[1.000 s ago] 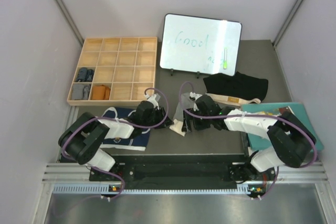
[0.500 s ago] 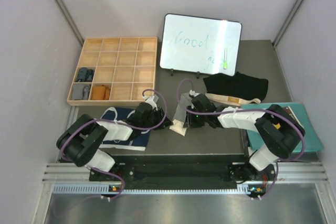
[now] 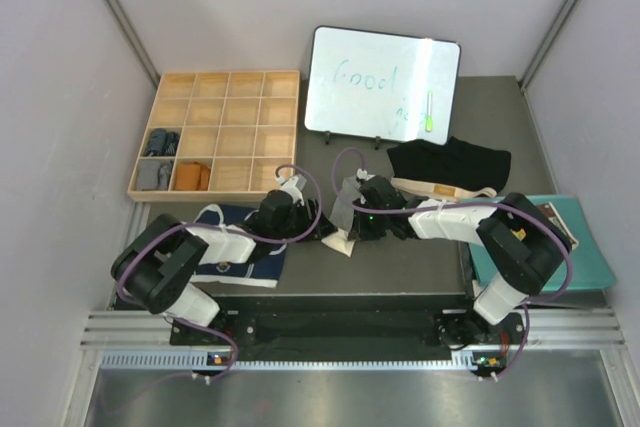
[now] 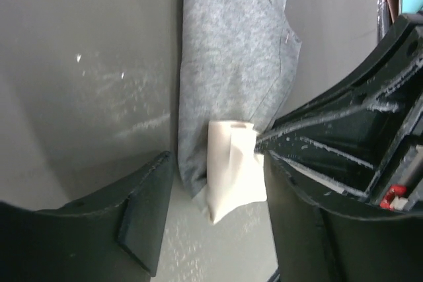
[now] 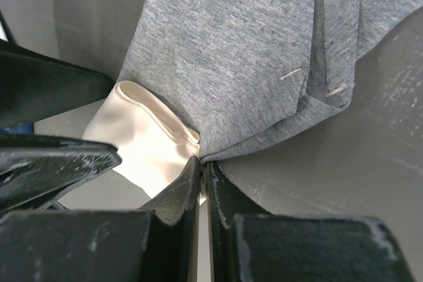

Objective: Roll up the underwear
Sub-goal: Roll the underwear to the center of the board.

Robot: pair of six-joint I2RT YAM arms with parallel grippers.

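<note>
Three briefs on a dark worktop, both grippers at the grey one

One matte dark-grey worktop (image 3: 400, 259) sits inside pale, plain walls (image 3: 60, 97), its surface scuffed with faint light marks in the left wrist view.

Three pieces of underwear lie on it. The grey briefs (image 5: 231, 51) are near the middle, folded into a long strip with the cream waistband (image 5: 142, 137) at the end nearest the near edge. The navy briefs (image 3: 255, 259) lie flat toward the near left corner, partly under the left arm. The black briefs (image 3: 455, 160) lie right of centre, with the beige waistband (image 3: 450, 190) along their near side.

One wooden tray (image 3: 240, 193) of sixteen compartments fills the far left corner. Three compartments are filled, two with grey bundles and one with something orange-brown.

One whiteboard (image 3: 385, 87) stands at the far edge. "Good" is written on it in green, and one green marker (image 3: 428, 112) is clipped to it.

One teal folder (image 3: 590, 257) lies at the right edge.

The left gripper (image 4: 218, 189) is spread wide, its fingers on either side of the cream waistband and gripping nothing. The right gripper (image 5: 203, 166) is closed to a thin slit, pinching the grey briefs where grey cloth meets waistband.
</note>
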